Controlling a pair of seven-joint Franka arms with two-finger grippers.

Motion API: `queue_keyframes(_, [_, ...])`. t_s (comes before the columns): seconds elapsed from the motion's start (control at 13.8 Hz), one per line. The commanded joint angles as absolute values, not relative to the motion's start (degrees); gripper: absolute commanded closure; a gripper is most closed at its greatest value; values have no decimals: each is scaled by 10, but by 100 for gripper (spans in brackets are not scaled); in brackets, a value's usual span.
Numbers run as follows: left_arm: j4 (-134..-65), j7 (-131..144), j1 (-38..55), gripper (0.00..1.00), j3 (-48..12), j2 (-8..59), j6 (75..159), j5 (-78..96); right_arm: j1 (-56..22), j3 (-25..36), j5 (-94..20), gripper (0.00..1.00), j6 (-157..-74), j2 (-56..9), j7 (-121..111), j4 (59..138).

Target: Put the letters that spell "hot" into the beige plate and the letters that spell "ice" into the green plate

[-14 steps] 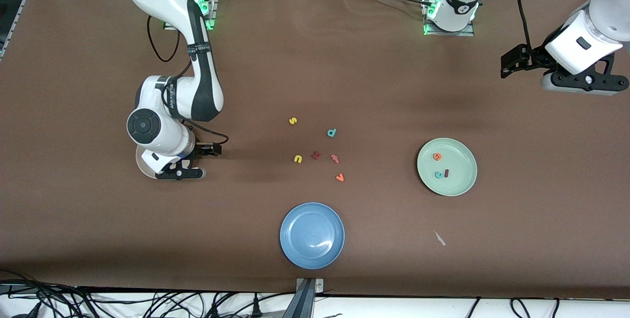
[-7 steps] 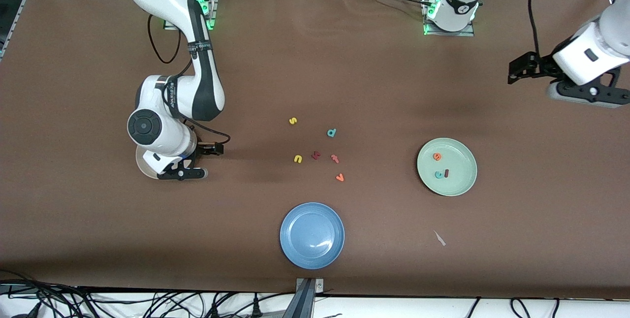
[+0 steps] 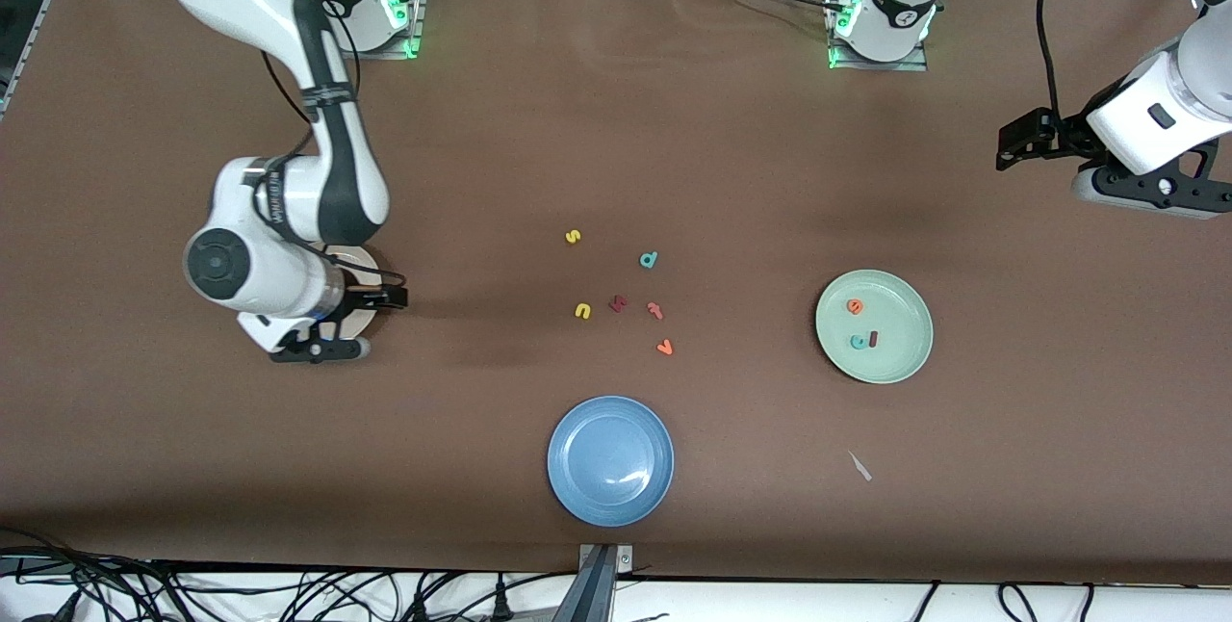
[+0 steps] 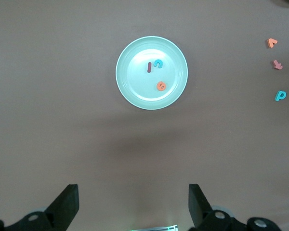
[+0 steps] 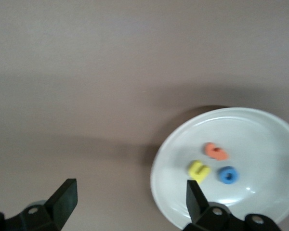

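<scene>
So both sets were already sorted at this point. The green plate [image 3: 874, 325] sat toward the left arm's end of the desk with the orange "e" [image 3: 854, 306], teal "c" [image 3: 857, 342] and dark red "i" [image 3: 873, 339] lying in it. The left claw [image 3: 1150, 191] hung up in the air over the desk top toward that same end, well apart from the plate, fingers spread wide and holding nothing.

Over toward the right arm's end, the beige plate [image 5: 231, 166] was mostly hidden under the arm in the front view. The right wrist view showed the yellow "h" [image 5: 199, 171], blue "o" [image 5: 228, 174] and orange "t" [image 5: 216, 151] inside it. The right claw [image 3: 313, 350] hovered just past the plate's rim, fingers apart, empty too.

Leftover letters sat mid-desk, and the blue plate [image 3: 610, 460] was near the desk's front edge.
</scene>
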State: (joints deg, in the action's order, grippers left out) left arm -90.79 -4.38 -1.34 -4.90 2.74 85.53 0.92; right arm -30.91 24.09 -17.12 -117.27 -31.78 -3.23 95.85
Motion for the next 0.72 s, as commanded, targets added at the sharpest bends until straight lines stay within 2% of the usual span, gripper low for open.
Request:
queue_keyframes(0.0, [-889, -54, -16, 0, -49, 33, 847, 18, -236, 170, -109, 0, -1161, -256, -31, 979])
queue_keyframes(0.14, [-889, -54, -16, 0, -50, 32, 844, 14, -207, 137, -64, 0, -1164, -234, -27, 989])
queue_keyframes(0.36, [-889, -52, -18, 0, -50, 27, 836, 9, -167, 110, -56, 0, -1151, -191, -29, 1006])
queue_keyframes(0.65, [-890, -53, -18, 0, -54, 19, 829, -6, -109, 51, 6, 0, -1059, -131, -28, 1000])
